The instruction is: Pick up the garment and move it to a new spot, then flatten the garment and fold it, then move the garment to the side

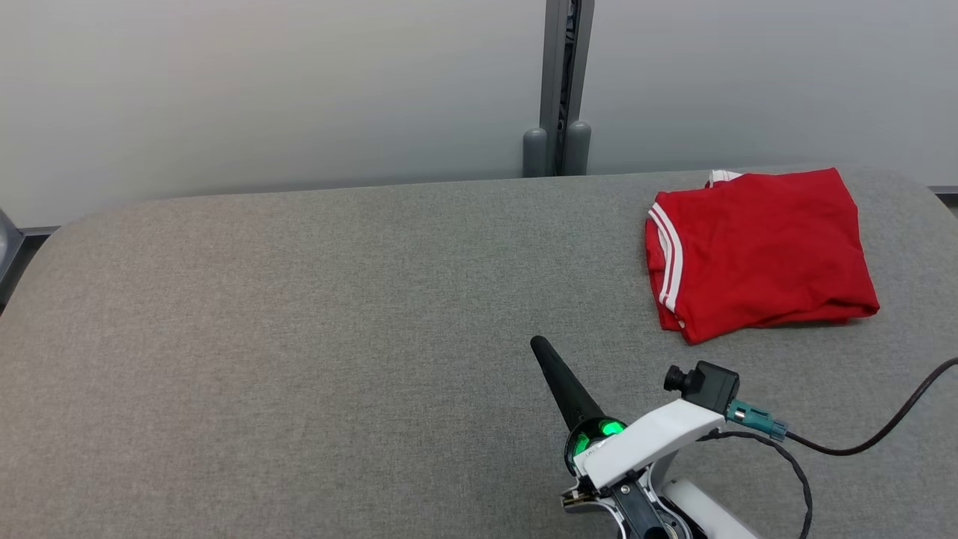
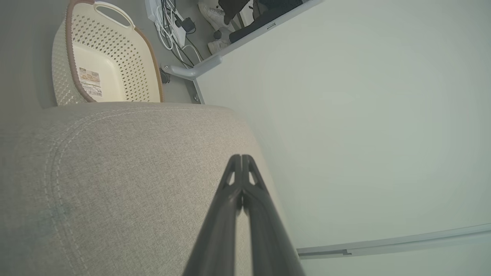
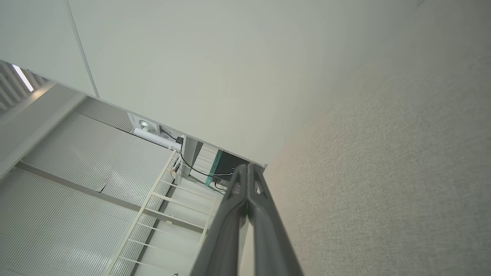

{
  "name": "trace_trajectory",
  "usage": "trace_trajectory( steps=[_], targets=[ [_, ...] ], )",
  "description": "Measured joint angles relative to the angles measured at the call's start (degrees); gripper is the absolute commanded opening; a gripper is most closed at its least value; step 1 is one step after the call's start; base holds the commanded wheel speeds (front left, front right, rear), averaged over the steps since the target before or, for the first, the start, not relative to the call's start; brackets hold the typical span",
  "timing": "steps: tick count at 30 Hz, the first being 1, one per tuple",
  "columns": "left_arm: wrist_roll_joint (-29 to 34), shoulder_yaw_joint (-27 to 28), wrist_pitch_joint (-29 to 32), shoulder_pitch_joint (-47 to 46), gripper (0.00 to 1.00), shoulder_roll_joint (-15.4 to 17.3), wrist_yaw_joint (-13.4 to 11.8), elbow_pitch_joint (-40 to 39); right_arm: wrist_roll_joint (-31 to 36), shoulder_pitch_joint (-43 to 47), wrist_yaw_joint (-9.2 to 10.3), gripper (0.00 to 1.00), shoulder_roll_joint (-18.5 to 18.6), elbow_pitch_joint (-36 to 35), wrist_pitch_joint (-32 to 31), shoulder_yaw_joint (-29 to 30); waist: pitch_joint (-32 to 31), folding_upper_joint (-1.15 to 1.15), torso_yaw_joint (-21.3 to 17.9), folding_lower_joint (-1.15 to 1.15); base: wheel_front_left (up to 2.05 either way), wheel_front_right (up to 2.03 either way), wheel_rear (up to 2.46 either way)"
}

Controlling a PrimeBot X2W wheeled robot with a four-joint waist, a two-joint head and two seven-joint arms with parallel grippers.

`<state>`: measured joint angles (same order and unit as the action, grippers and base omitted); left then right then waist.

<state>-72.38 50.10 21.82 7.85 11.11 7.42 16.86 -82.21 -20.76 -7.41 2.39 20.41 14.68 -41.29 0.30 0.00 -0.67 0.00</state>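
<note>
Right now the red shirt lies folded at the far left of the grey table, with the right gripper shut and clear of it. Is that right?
Not quite. The head view shows the red shirt lying folded at the far right of the grey table, not the far left. The rest holds: the right gripper is shut and clear of it.

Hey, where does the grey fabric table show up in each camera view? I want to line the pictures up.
Head view: the grey table fills the lower two thirds, with the red garment at its far right.
Left wrist view: lower left, a rounded stitched corner below the cream basket.
Right wrist view: the right side, up to the top edge.
Shared landmark: the pale wall panel along the table's far edge.
</note>
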Motion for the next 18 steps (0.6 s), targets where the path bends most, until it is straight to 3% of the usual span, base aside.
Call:
trace_trajectory(
  steps=[18],
  targets=[
    [-9.3, 9.3, 6.9, -0.4, 0.0, 0.6, 0.0, 1.0, -12.9, -4.1, 0.0, 0.0, 0.1, 1.0, 0.0, -6.8, 0.1, 0.0, 0.5, 0.0, 0.0, 0.0, 0.0]
  ],
)
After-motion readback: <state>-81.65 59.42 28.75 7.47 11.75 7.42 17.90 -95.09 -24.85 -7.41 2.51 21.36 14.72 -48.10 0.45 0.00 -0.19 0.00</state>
